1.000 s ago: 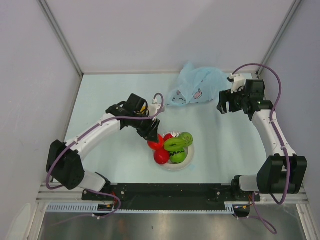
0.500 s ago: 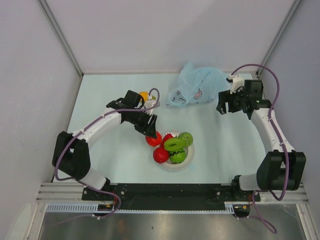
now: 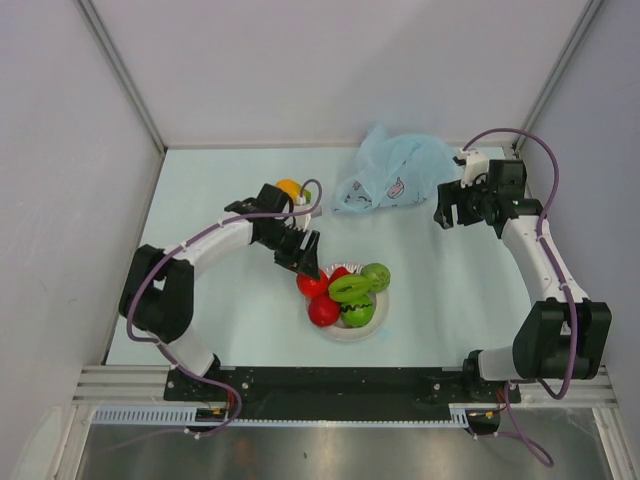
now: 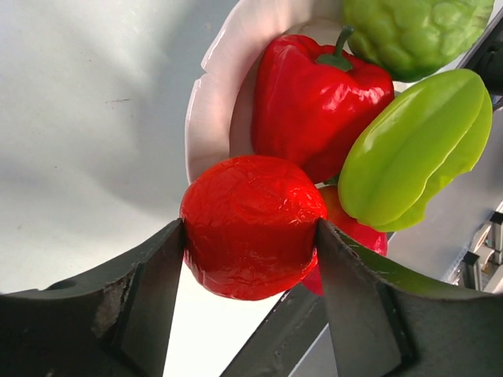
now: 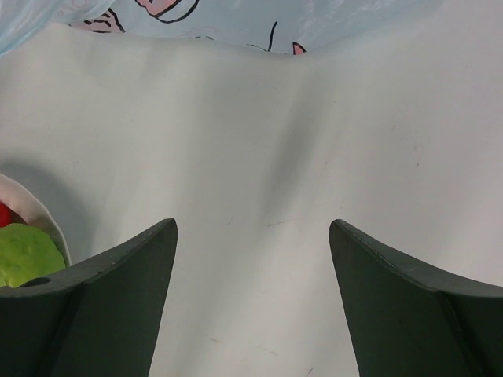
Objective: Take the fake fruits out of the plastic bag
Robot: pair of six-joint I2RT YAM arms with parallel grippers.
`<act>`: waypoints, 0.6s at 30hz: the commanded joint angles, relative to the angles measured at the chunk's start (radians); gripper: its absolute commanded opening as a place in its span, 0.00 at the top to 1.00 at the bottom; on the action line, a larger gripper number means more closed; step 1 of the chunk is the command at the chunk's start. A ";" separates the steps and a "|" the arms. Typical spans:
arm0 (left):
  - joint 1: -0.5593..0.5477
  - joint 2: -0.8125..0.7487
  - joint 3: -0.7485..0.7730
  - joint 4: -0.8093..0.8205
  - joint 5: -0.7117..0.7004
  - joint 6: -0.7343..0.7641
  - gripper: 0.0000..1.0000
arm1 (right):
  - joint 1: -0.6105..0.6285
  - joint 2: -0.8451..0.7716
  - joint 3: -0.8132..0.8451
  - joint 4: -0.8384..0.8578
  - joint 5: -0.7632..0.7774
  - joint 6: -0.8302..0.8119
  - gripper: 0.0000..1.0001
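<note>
We look at the left gripper (image 3: 307, 266) first. Its two dark fingers (image 4: 141, 314) sit on each side of a red round fruit (image 4: 251, 228), and both look like they touch it, so it is pinching that fruit. The fruit hangs right over the left rim of the white plate (image 4: 212, 110).

On the plate just past it lie a shiny red pepper (image 4: 314, 102), a green star fruit (image 4: 416, 149) and a bumpy green fruit (image 4: 409, 31). They are packed close and touch each other. The plate sits on the table (image 3: 220, 320), near the middle, on the near side.

An orange fruit (image 3: 289, 188) lies alone on the table, far and left of the plate, just beside the left arm.

The right gripper (image 5: 251, 236) is spread wide with nothing in it. It hangs over bare table on the far right.

The plastic bag (image 3: 395, 175) lies crumpled on the far side, just left of the right gripper and well apart from the plate. We cannot tell if any fruit is inside it.
</note>
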 commanded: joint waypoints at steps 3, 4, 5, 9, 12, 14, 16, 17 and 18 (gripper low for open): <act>0.018 0.020 0.002 0.006 0.030 -0.038 0.21 | -0.005 0.006 0.003 0.031 0.008 -0.005 0.17; 0.023 0.016 0.002 0.007 0.035 -0.036 0.19 | -0.005 0.006 0.001 0.031 0.008 -0.005 0.17; 0.035 0.009 0.001 0.009 0.045 -0.034 0.15 | -0.005 0.006 0.001 0.031 0.006 -0.005 0.17; 0.053 -0.017 0.004 0.004 0.058 -0.024 0.00 | -0.005 0.009 0.001 0.031 0.008 -0.005 0.17; 0.072 -0.032 0.001 0.004 0.067 -0.025 0.00 | -0.005 0.011 0.001 0.034 0.008 -0.005 0.17; 0.076 -0.034 0.004 0.001 0.070 -0.024 0.00 | -0.005 0.012 0.001 0.034 0.006 -0.002 0.17; 0.076 -0.021 0.012 -0.008 0.070 -0.019 0.00 | -0.005 0.015 0.003 0.040 0.008 -0.002 0.17; 0.076 -0.020 0.015 -0.019 0.062 -0.019 0.00 | -0.005 0.017 0.003 0.042 0.009 -0.001 0.17; 0.079 -0.020 0.022 -0.022 0.055 -0.016 0.00 | -0.003 0.018 0.003 0.042 0.009 -0.001 0.17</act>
